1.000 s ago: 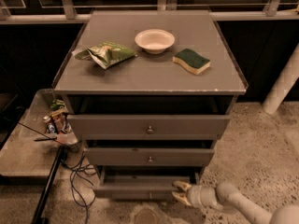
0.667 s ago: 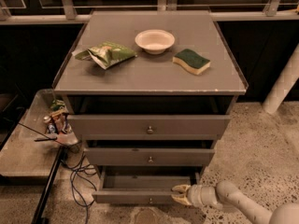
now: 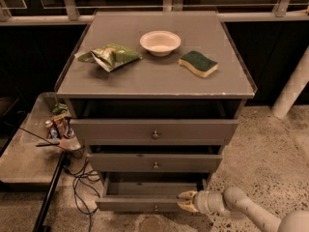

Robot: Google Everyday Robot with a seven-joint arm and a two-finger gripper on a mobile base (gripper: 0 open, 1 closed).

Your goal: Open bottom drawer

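Green chip bag, white bowl, green/yellow sponge on top of grey drawer cabinet. Bottom drawer at cabinet base, partly pulled out, knob at ctr. Gripper low right, just above floor, fingers opening, letting go of right end of drawer's front panel.

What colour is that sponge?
The sponge is green over yellow, camera view; gripper at the bottom drawer's front.
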